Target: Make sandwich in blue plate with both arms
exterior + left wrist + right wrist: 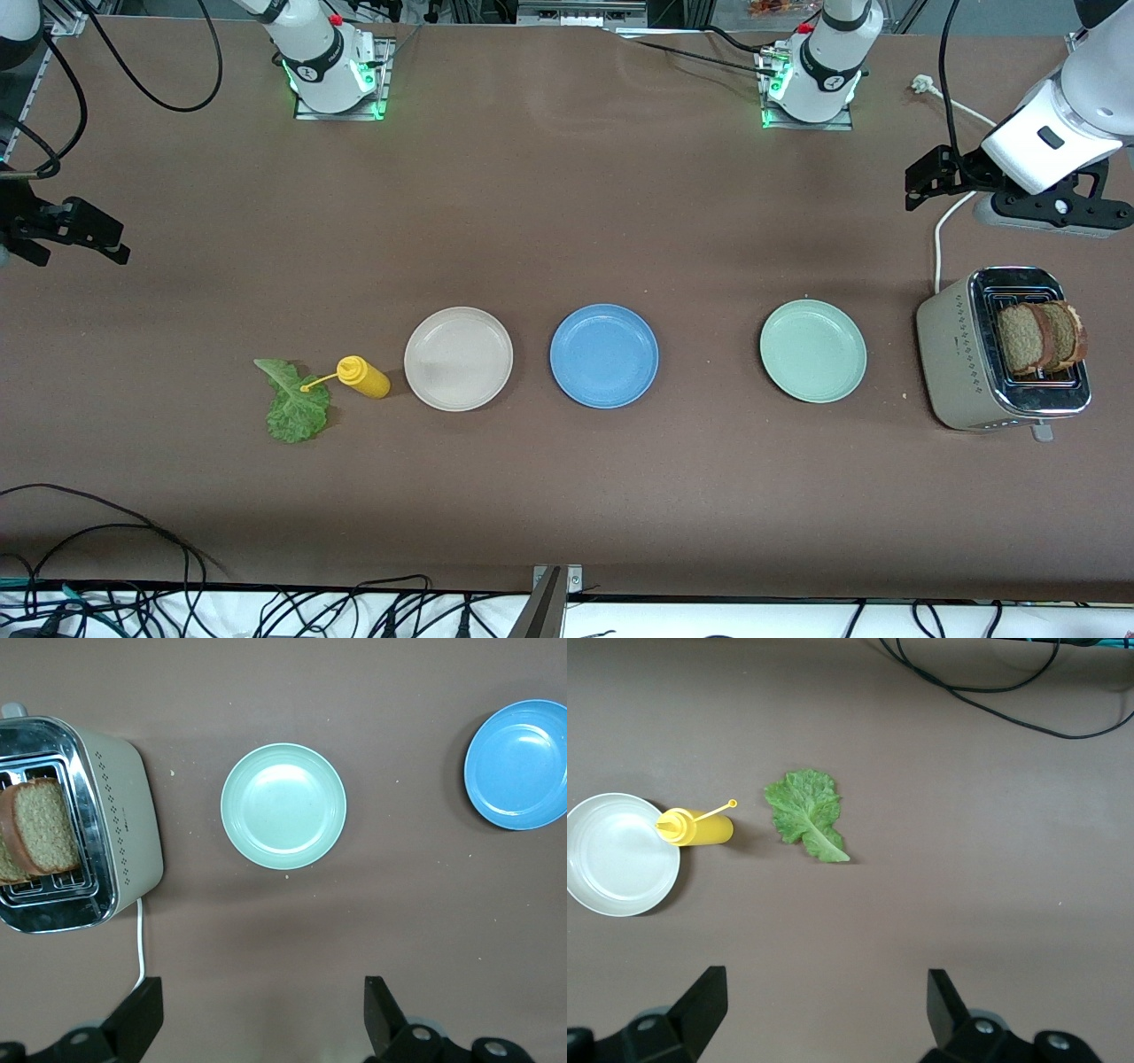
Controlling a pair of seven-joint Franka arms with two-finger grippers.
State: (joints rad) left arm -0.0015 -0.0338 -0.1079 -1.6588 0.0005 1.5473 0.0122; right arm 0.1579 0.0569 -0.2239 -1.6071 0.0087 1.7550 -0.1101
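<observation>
On the brown table (567,221) nothing is assembled: blue plate (604,355) bare, bread (1041,337) in the toaster (952,354), lettuce (295,403) loose. Left gripper (261,1019) and right gripper (824,1014) hover open; fetching bread likely comes next.

Three plates stand in a row across the tabletop (567,221). The blue plate (604,355) sits in the middle, the beige plate (458,358) beside it toward the right arm's end, and the green plate (812,350) toward the left arm's end. A mustard bottle (364,377) stands upright just beside the beige plate, with the lettuce leaf (294,403) next to it, nearer the right arm's end. The toaster (1001,350) stands at the left arm's end, near the green plate, with two bread slices (1041,337) upright in its slots.
</observation>
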